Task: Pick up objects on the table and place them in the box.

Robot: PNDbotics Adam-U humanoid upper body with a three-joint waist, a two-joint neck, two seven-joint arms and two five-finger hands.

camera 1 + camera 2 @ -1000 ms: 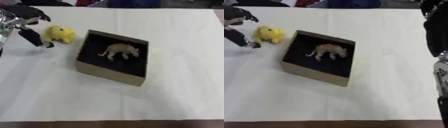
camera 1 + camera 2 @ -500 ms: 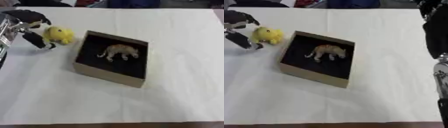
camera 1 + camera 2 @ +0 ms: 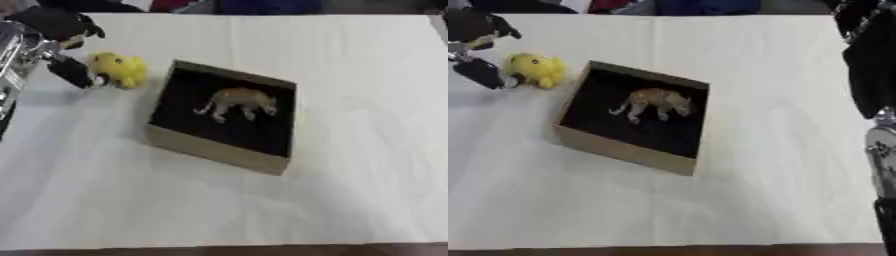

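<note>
Box (image 3: 219, 149) of brown card with a black inside is sitting on a table (image 3: 350, 190) covered in white cloth, turned at an angle to the table's edges. A tan toy animal (image 3: 238, 102) on four legs, perhaps a big cat, is standing inside the box, near its middle. To the left of the box, just beside its far left corner, a small round yellow toy (image 3: 121, 70) is lying on the cloth, outside the box.

The robot's left hand (image 3: 61, 47) is reaching in to the left of the box, on the far side of the yellow toy from it. Its fingers are spreading apart: one dark digit (image 3: 72, 72) is pointing down at the toy's left side, close against it, though whether it is touching cannot be told, and the others are hovering higher, up and to the left of the toy. The hand is not closing round anything.

Well to the right of the box, the right arm (image 3: 877, 70) is hanging as a dark shape along the edge of the right eye view. Its hand is only partly showing.
</note>
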